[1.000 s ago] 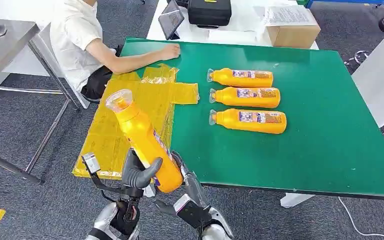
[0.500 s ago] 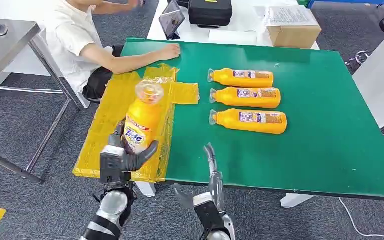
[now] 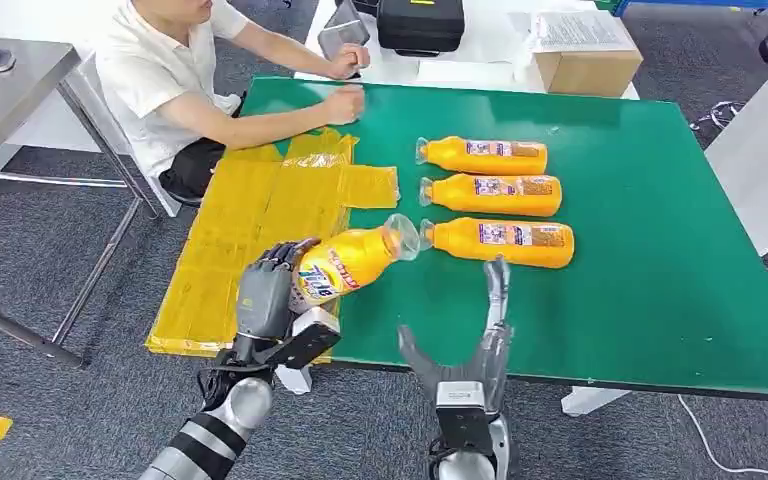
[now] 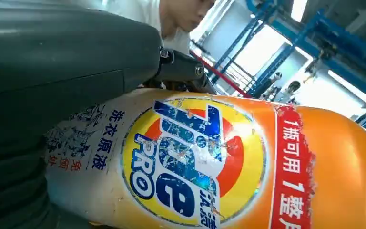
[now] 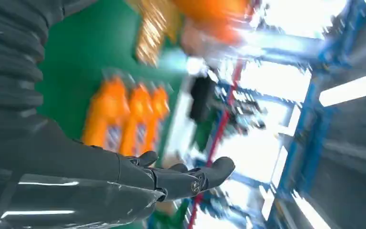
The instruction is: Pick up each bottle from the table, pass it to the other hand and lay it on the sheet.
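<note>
The left hand (image 3: 265,290) holds one bottle (image 3: 355,258) on its side, low over the table (image 3: 660,300) next to the yellow sheet (image 3: 230,240). The right hand (image 3: 475,350) is wide and holds nothing. Nothing lies on the sheet yet. Three bottles (image 3: 495,195) wait in a row.

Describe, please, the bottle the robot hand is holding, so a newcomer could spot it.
Find the green table and its yellow sheet. At the sheet's near edge, the left robot hand grips an orange bottle. Unlike the others, it is held and its cap points right.
</note>
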You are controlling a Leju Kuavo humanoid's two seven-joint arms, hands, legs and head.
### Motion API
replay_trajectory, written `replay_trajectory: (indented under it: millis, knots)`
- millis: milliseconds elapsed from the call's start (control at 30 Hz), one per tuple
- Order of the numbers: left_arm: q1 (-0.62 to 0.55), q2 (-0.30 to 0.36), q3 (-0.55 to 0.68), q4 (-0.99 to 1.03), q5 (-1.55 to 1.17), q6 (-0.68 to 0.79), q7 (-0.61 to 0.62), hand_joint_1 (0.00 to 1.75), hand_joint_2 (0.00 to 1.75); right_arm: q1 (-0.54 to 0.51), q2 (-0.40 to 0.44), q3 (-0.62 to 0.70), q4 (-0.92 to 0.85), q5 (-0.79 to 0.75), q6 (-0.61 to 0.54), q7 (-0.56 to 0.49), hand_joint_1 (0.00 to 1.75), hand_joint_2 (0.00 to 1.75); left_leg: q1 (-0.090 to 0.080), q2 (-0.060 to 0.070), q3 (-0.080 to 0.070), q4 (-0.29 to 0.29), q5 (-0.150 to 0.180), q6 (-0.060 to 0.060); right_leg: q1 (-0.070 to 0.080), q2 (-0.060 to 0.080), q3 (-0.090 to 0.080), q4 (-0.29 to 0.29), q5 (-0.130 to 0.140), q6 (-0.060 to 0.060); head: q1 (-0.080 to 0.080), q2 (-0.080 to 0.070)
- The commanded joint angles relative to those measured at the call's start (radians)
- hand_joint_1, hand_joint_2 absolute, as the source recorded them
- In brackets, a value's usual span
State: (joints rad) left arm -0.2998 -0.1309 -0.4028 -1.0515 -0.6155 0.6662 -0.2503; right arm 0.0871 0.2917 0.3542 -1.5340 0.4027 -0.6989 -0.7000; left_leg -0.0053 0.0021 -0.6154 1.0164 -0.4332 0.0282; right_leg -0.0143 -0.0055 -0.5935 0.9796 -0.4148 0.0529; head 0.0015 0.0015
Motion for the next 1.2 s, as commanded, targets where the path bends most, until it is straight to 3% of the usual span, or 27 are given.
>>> replay_trajectory:
  millis: [33, 133, 467, 500, 567, 600, 633, 667, 700, 733, 833, 1100, 1200]
  knots:
    - [-0.236, 0.049, -0.019, 0.348, -0.206, -0.219, 0.202, 1.75, 1.75, 0.003, 0.038, -0.178, -0.19, -0.033, 0.001, 0.002, 0.0, 1.75, 0.001, -0.003, 0.002, 0.0, 0.0, -0.001, 0.001, -0.002, 0.003, 0.0, -0.001, -0.001, 0.0, 0.0]
    - [-0.256, 0.045, 0.025, 0.397, -0.184, -0.302, 0.194, 1.75, 1.75, -0.006, 0.017, -0.14, -0.142, -0.095, 0.001, 0.002, 0.0, 1.75, 0.001, -0.002, 0.005, -0.001, 0.0, -0.003, 0.001, -0.001, 0.006, -0.001, -0.001, -0.002, 0.0, 0.0]
    - [-0.273, 0.034, 0.073, 0.424, -0.138, -0.338, 0.204, 1.75, 1.75, -0.007, 0.01, -0.111, -0.13, -0.108, 0.001, 0.002, 0.0, 1.75, 0.001, 0.0, 0.003, 0.0, 0.0, -0.001, 0.001, 0.0, 0.003, 0.0, 0.0, -0.001, 0.0, 0.0]
    - [-0.278, 0.024, 0.112, 0.435, -0.086, -0.365, 0.197, 1.62, 1.75, -0.006, 0.007, -0.103, -0.129, -0.11, 0.001, 0.002, 0.0, 1.75, 0.001, 0.001, 0.002, 0.0, 0.0, -0.001, 0.001, 0.001, 0.003, 0.0, 0.0, -0.001, 0.0, 0.0]
    - [-0.295, 0.019, 0.157, 0.467, -0.022, -0.402, 0.186, 1.05, 1.75, -0.007, -0.001, -0.078, -0.138, -0.114, 0.001, 0.002, 0.0, 1.75, 0.002, 0.001, 0.003, 0.0, 0.0, -0.002, 0.002, 0.001, 0.004, 0.0, 0.0, -0.002, 0.0, 0.0]
    - [-0.315, 0.019, 0.171, 0.501, -0.003, -0.402, 0.168, 1.2, 1.75, -0.007, -0.006, -0.053, -0.159, -0.098, 0.001, 0.002, 0.0, 1.75, 0.001, 0.0, 0.002, 0.0, 0.0, -0.002, 0.001, 0.001, 0.002, 0.0, 0.0, -0.001, 0.0, 0.0]
    - [-0.325, 0.015, 0.19, 0.52, 0.026, -0.415, 0.153, 1.2, 1.75, -0.006, -0.008, -0.036, -0.175, -0.089, 0.001, 0.002, 0.0, 1.75, 0.002, 0.001, 0.003, 0.0, 0.0, -0.002, 0.002, 0.001, 0.004, 0.0, -0.001, -0.002, 0.0, 0.0]
    - [-0.33, 0.012, 0.204, 0.532, 0.05, -0.43, 0.138, 0.93, 1.75, -0.006, -0.012, -0.014, -0.187, -0.085, 0.001, 0.002, 0.0, 1.75, 0.002, 0.0, 0.002, 0.001, 0.0, -0.002, 0.001, 0.001, 0.003, 0.001, -0.001, -0.002, 0.0, 0.0]
    - [-0.333, 0.011, 0.209, 0.541, 0.063, -0.442, 0.132, 0.47, 1.75, -0.005, -0.011, -0.001, -0.198, -0.076, 0.001, 0.002, 0.0, 1.75, 0.001, 0.001, 0.002, 0.0, 0.0, -0.002, 0.001, 0.001, 0.002, 0.0, 0.0, -0.002, 0.0, 0.0]
    - [-0.333, 0.009, 0.211, 0.545, 0.07, -0.445, 0.127, 0.26, 1.75, -0.007, -0.015, 0.012, -0.199, -0.074, 0.001, 0.002, 0.0, 1.75, 0.001, 0.0, 0.005, 0.0, 0.0, -0.002, 0.001, 0.001, 0.005, 0.0, -0.001, -0.002, 0.0, 0.0]
    - [-0.326, 0.002, 0.221, 0.553, 0.105, -0.476, 0.108, 0.0, 1.75, -0.013, -0.02, 0.022, -0.171, -0.1, 0.001, 0.002, 0.0, 1.75, 0.001, 0.0, 0.006, -0.001, 0.001, -0.002, 0.001, 0.001, 0.007, -0.001, 0.0, -0.002, 0.0, 0.0]
    - [-0.27, 0.01, 0.238, 0.498, 0.231, -0.677, 0.007, 0.0, 1.75, -0.018, -0.054, 0.045, -0.11, -0.137, 0.001, 0.002, 0.0, 1.75, 0.001, 0.002, 0.007, -0.002, 0.001, -0.002, 0.001, 0.002, 0.007, -0.001, 0.0, -0.001, 0.0, 0.0]
    - [-0.21, 0.026, 0.245, 0.426, 0.38, -0.833, -0.011, 0.0, 1.75, -0.035, -0.085, 0.086, -0.066, -0.187, 0.001, 0.002, 0.0, 1.75, 0.001, 0.002, 0.008, -0.002, 0.001, -0.003, 0.001, 0.003, 0.009, -0.002, 0.0, -0.002, 0.0, 0.0]
